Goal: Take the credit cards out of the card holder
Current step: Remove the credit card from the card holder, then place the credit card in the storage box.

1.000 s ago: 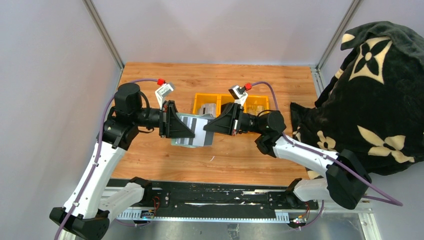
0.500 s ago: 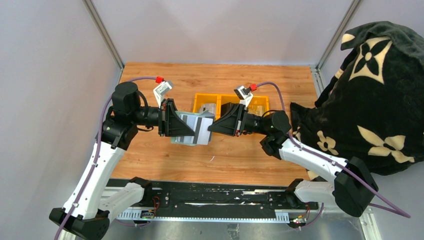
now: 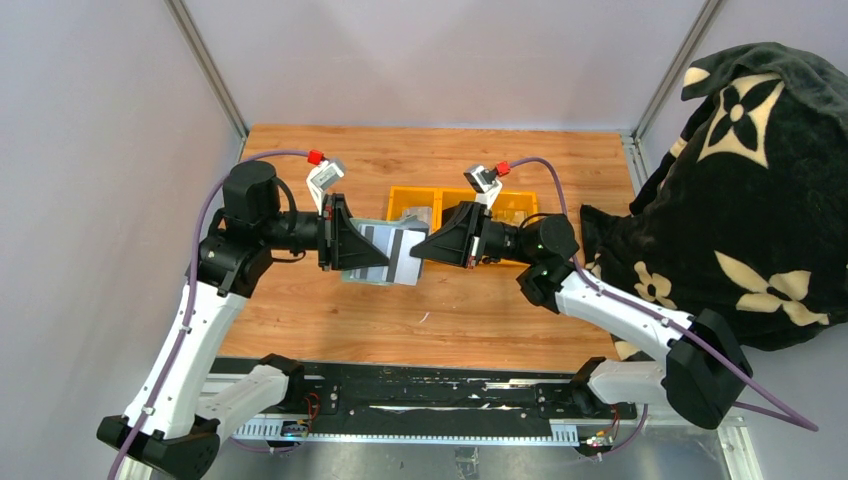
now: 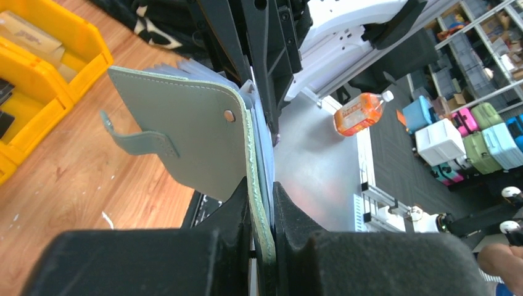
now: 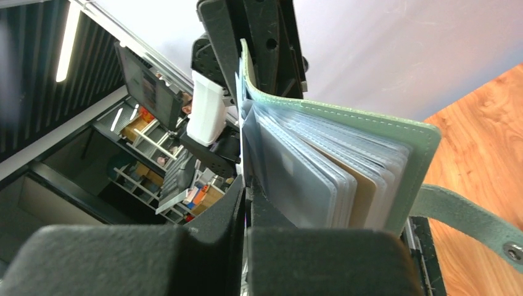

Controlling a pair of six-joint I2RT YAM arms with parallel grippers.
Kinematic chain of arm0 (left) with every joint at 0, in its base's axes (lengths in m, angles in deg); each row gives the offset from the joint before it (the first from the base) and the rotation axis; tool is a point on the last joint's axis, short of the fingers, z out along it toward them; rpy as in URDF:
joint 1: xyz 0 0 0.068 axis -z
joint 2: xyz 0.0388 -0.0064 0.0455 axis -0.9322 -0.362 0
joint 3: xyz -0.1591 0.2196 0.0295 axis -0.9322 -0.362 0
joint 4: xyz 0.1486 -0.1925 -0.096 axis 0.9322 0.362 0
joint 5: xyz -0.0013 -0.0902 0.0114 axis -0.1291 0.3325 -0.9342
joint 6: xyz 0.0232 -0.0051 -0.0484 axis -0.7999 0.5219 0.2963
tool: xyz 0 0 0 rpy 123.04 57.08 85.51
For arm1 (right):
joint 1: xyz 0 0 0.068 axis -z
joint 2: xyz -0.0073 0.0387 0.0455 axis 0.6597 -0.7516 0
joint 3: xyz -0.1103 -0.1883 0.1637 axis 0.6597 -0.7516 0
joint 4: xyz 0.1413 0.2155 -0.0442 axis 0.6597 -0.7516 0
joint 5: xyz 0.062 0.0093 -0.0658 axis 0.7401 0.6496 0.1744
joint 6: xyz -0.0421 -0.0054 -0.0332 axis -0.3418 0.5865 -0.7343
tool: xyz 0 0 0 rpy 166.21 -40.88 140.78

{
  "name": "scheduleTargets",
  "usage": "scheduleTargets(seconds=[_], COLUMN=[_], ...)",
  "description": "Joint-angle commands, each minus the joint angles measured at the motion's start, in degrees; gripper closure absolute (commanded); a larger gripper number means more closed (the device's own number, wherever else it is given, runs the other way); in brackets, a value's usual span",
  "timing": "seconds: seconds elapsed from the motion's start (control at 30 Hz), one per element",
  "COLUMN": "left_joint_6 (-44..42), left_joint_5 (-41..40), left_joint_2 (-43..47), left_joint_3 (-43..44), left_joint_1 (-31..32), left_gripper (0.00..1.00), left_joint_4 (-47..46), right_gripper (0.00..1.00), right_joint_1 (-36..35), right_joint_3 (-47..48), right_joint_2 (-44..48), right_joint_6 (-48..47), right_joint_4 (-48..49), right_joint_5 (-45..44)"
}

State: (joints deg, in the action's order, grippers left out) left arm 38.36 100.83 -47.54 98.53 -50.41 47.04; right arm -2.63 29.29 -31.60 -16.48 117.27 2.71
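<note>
The sage-green card holder (image 3: 368, 276) hangs in the air above the table's middle, between my two grippers. My left gripper (image 3: 386, 266) is shut on the edge of its cover (image 4: 185, 129). The strap with a snap (image 4: 139, 143) hangs loose. In the right wrist view the clear pockets (image 5: 321, 172) fan open, and a tan card (image 5: 365, 200) shows in one. My right gripper (image 3: 413, 252) comes from the opposite side. It (image 5: 245, 192) is shut on a thin pale sheet at the holder's open edge, which looks like a silver-grey card with a black stripe (image 3: 392, 248).
A yellow three-compartment bin (image 3: 528, 197) with small items stands on the wooden table just behind the grippers; it also shows in the left wrist view (image 4: 58, 71). A black blanket with cream flowers (image 3: 745, 200) lies heaped at the right edge.
The left gripper and the card holder have shifted a little farther from the table's near edge. Both grips look unchanged.
</note>
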Motion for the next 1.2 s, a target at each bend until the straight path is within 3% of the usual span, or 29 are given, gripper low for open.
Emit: scheduleTargets(seconds=[0.0,0.3,0.5,0.6,0.77,1.03,1.17], left_joint_6=[-7.40,-17.61,-24.95,-29.28,-37.78,-49.15,-52.98], left_joint_5=[-2.38,-6.59,-8.32,-10.44,-15.69,-25.06,-26.89], left_joint_2=[-0.82,-2.59,-2.58,-2.44,-2.55,-3.22,-3.38], left_joint_3=[4.15,8.84,9.30,10.04,10.85,9.96,9.77], left_joint_1=[-0.85,-1.14,-1.11,-1.06,-0.81,2.28,3.32], left_gripper=[1.00,1.00,1.00,1.00,1.00,1.00,1.00], left_joint_4=[5.75,16.77,22.41,24.85,29.91,36.28,38.33], right_gripper=[1.00,1.00,1.00,1.00,1.00,1.00,1.00], right_joint_1=[0.04,12.04,21.23,21.75,21.18,12.18,9.80], right_joint_3=[0.05,-2.15,1.32,6.59,14.22,35.38,45.90], right_joint_2=[2.58,11.16,10.72,5.95,-4.90,-27.86,-38.58], right_joint_6=[-3.45,-11.38,-20.99,-28.36,-32.67,-45.54,-47.64], right_joint_4=[-3.92,-24.23,-41.04,-51.50,-54.39,-69.38,-75.10], right_joint_5=[1.72,4.73,4.99,1.17,-3.40,-20.58,-25.28])
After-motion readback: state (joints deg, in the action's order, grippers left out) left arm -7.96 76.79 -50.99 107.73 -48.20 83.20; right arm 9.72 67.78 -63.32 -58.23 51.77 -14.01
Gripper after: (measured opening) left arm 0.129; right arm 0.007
